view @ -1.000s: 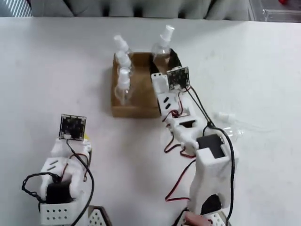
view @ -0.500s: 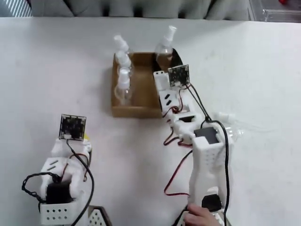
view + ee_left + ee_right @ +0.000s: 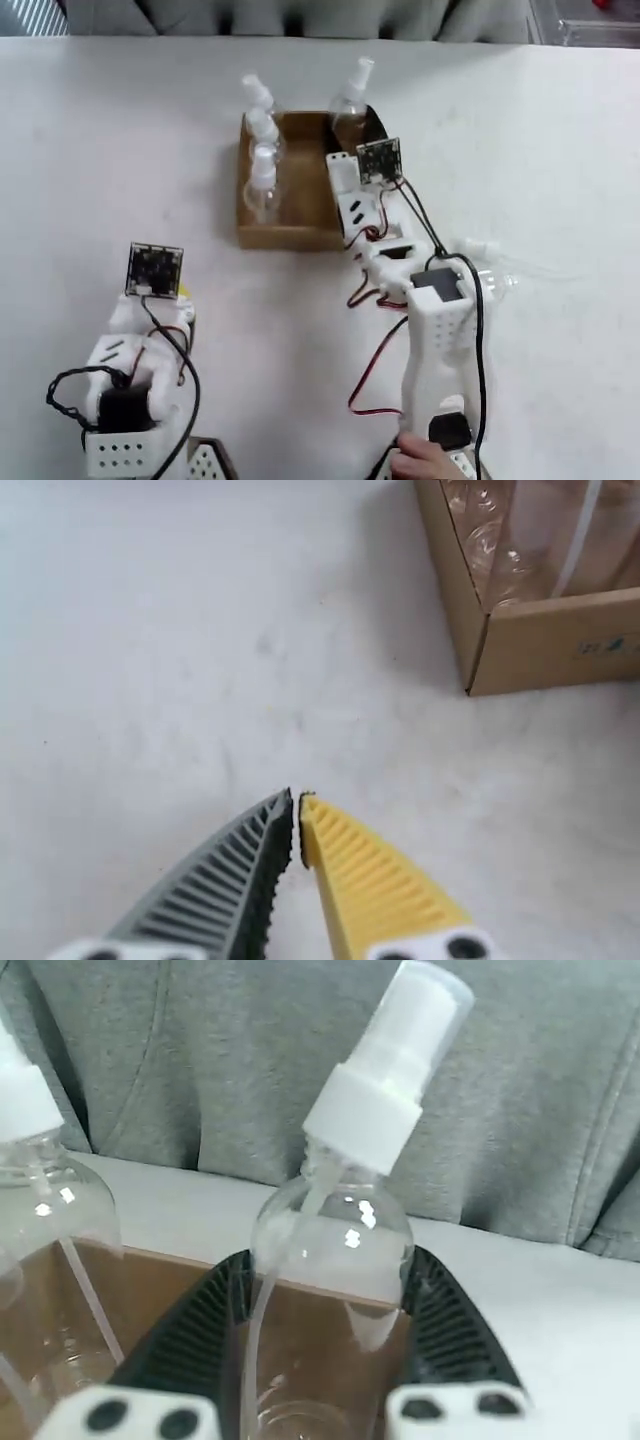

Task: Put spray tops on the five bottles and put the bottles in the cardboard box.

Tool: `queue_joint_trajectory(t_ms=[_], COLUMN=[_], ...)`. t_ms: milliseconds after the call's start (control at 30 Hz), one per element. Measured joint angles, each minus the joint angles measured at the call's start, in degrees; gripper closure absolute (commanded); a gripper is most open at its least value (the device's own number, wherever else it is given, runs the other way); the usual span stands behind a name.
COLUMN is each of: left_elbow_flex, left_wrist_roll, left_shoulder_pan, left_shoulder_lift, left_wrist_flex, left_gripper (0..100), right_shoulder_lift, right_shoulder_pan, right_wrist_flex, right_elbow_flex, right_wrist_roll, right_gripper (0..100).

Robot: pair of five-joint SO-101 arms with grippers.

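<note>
Held bottle [image 3: 335, 1250] with spray top [image 3: 385, 1080] on is upright over the far right corner of the cardboard box [image 3: 300, 238]. Right gripper [image 3: 328, 1258] is clamped on its body, one black finger on each side. Vs 1 s ago: the right arm has stretched forward a little, its big white link now sits higher in the high view, and the bottle has shifted slightly towards the box's far edge. Next to nothing has moved in the last half second. Three capped bottles [image 3: 262, 130] stand in a row along the box's left side, same as before. The last bottle [image 3: 492, 280] lies on its side on the table [image 3: 120, 130] just right of the right arm, partly hidden by it, with a loose spray top [image 3: 470, 245] just beside it, dip tube pointing right. Left gripper [image 3: 297, 805] hasn't moved: grey and yellow tips pressed together, nothing between them, over bare table near the box's near left corner. Small blue print on the box's side wall [image 3: 610, 645], too small to read. Surface is plain white. Grey fabric [image 3: 200, 1050] runs along the far edge, and there's a clear plastic container [image 3: 585, 20] at the far right corner.
</note>
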Motion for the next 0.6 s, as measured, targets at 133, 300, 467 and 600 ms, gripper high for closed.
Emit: queue_joint_trajectory(t_ms=[133,300,467,600], left_elbow_flex=[0.0,0.0,0.0,0.0], left_wrist_roll=[0.0,0.0,0.0,0.0], left_shoulder_pan=[0.0,0.0,0.0,0.0], left_shoulder_lift=[0.0,0.0,0.0,0.0], left_wrist_flex=[0.0,0.0,0.0,0.0], left_gripper=[98,98,98,98], right_shoulder_lift=[0.0,0.0,0.0,1.6], right_shoulder_pan=[0.0,0.0,0.0,0.0], right_wrist_flex=[0.0,0.0,0.0,0.0], right_elbow_flex=[0.0,0.0,0.0,-1.1], right_wrist_roll=[0.0,0.0,0.0,0.0], right_gripper=[98.3,98.3,98.3,98.3])
